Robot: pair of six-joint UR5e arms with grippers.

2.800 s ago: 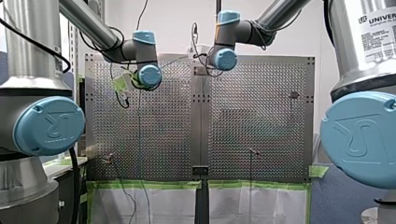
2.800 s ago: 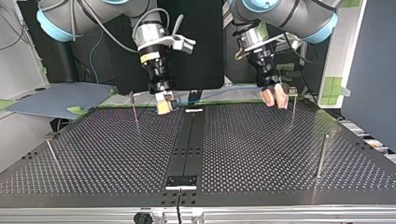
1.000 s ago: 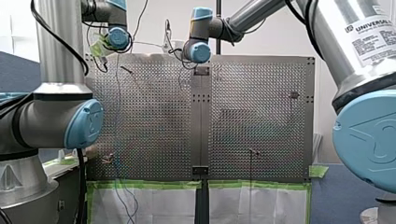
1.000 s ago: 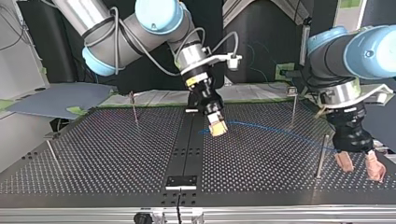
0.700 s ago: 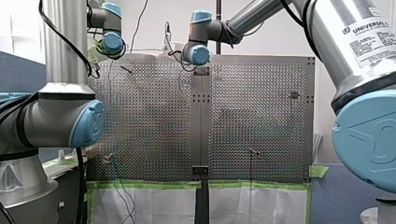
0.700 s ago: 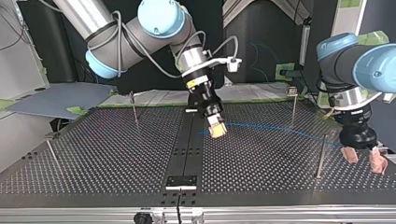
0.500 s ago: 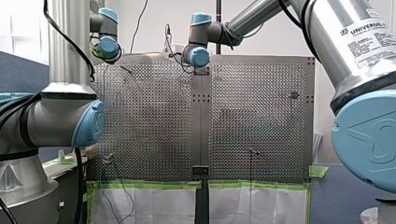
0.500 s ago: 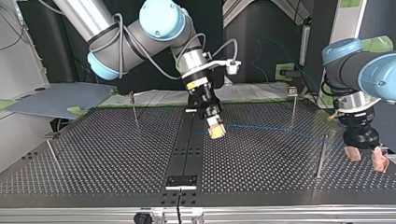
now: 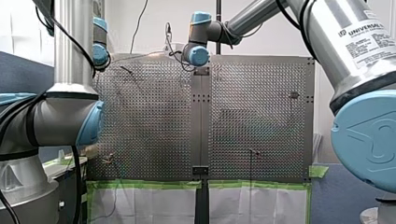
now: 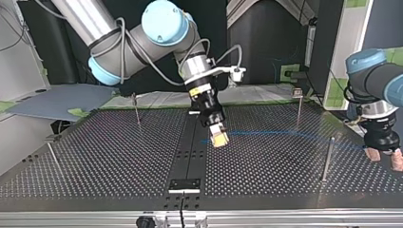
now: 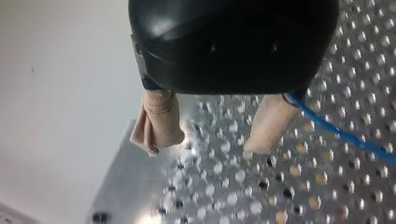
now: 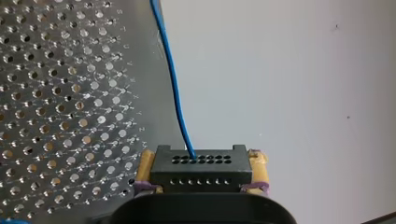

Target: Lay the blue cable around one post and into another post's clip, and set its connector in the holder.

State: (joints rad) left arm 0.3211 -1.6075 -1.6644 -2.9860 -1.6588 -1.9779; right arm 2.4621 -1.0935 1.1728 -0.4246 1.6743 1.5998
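In the right wrist view, my right gripper [image 12: 200,173] is shut on the black connector [image 12: 198,168], held between its yellow pads. The blue cable [image 12: 172,84] runs out of the connector, ahead of the gripper. In the top view my right gripper [image 10: 219,138] hangs low over the plate beside the dark middle strip. The blue cable [image 10: 285,133] stretches from it toward my left gripper [image 10: 385,158] at that view's right edge. My left gripper [image 11: 212,140] stands open with nothing between its beige fingers [image 11: 159,122]. The cable [image 11: 343,138] passes outside one finger.
Thin metal posts stand on the perforated plate [image 10: 109,161]: one [image 10: 327,159] near my left gripper, one with a clip on top [image 10: 298,102] further back, and two more [image 10: 137,110] [image 10: 52,156] at the top view's left. A small black block [image 10: 185,184] sits on the middle strip's near end.
My left arm has swung toward the top view's right edge, its gripper staying open. My right gripper has moved to the right across the middle strip in that view with the connector, and the cable has shifted with it.
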